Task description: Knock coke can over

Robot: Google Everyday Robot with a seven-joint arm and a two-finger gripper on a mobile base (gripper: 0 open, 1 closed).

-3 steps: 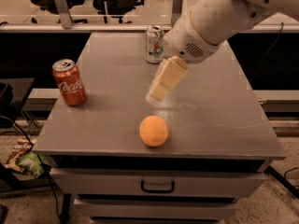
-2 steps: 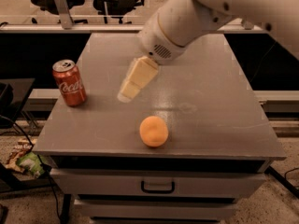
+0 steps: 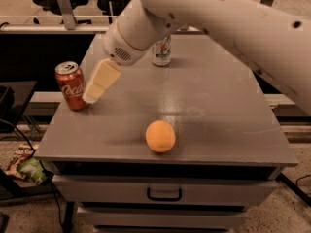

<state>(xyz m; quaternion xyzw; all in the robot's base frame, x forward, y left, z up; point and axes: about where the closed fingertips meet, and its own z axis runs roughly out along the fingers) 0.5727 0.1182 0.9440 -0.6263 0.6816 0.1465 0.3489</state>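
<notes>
Coke can (image 3: 71, 85) upright at tabletop (image 3: 218, 106) left edge, pincer (image 3: 93, 94) just beside its right side, spread or pressed together cannot be told, orange (image 3: 160, 136) near front edge, right half open.

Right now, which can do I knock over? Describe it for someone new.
On the grey table, look to the left edge, where the gripper hangs beside the coke can. It stands upright, red with white script; the other can, at the back, is white and green.
</notes>
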